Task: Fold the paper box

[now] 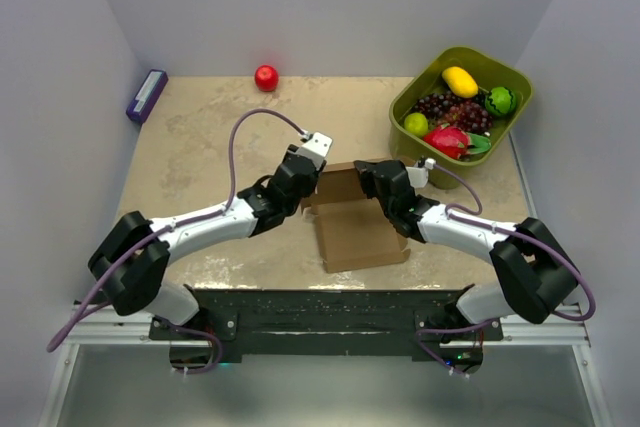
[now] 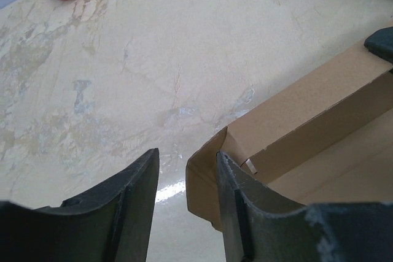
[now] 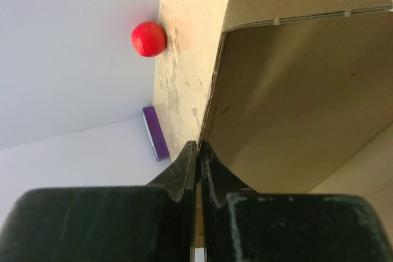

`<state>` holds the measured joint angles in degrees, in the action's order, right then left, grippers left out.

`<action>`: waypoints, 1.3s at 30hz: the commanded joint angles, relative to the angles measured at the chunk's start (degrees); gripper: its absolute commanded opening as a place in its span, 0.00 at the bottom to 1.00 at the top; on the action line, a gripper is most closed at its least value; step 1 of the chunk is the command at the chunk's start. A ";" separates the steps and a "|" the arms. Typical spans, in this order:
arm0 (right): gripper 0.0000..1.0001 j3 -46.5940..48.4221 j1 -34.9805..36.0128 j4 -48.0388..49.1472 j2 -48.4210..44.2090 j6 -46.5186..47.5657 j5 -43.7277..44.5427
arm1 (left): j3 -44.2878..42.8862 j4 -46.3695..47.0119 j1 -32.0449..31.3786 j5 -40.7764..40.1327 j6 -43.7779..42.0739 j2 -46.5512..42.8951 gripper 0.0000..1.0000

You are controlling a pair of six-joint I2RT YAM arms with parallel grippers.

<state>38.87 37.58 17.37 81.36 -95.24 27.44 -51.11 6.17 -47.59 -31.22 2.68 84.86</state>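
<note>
Centrally, near the front edge of the table (image 1: 200,147), the box (image 1: 358,235) is found, its walls partly raised. One wall is pinched by the right gripper (image 3: 198,150), closed tight; a corner is straddled by the left gripper (image 2: 186,159), narrowly parted.

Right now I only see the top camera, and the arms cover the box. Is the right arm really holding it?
Observer: Yes. The right wrist view shows the right fingers shut on the thin edge of a raised wall of the paper box.
Operator: What about the left one?
Observer: It isn't gripping. The left fingers are open.
Operator: Where are they, then?
Observer: In the left wrist view they straddle a corner of the box. One is outside and one is over the inside, with a folded-up corner flap standing between them.
</note>
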 commanded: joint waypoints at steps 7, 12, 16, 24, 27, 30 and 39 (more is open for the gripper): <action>0.00 -0.82 0.12 1.71 -0.50 1.99 1.30 | -1.98 6.99 0.48 -1.04 -6.80 3.47 0.46; 0.00 -0.90 0.12 1.79 -0.77 2.43 1.21 | -0.83 10.69 0.48 2.12 -9.18 4.17 0.45; 0.00 -0.90 0.21 2.06 -0.77 2.52 0.95 | 1.62 17.09 0.48 4.94 -12.24 3.82 0.45; 0.00 -0.73 0.12 2.94 -0.33 3.04 -0.28 | 3.83 23.18 0.48 11.97 -18.50 5.84 0.43; 0.00 -0.82 0.12 2.85 -0.50 3.13 -0.20 | 4.62 24.32 0.48 13.81 -19.29 5.58 0.43; 0.00 -0.90 0.12 2.94 -0.59 3.13 -0.28 | 5.23 24.15 0.48 15.22 -20.43 4.88 0.43; 0.00 -1.25 0.12 2.76 -1.64 3.22 -0.20 | 5.58 17.65 0.48 14.70 -25.35 3.91 0.49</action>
<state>37.89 36.80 18.17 81.34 -93.32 27.73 -46.00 24.21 -46.48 -20.95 -20.29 90.32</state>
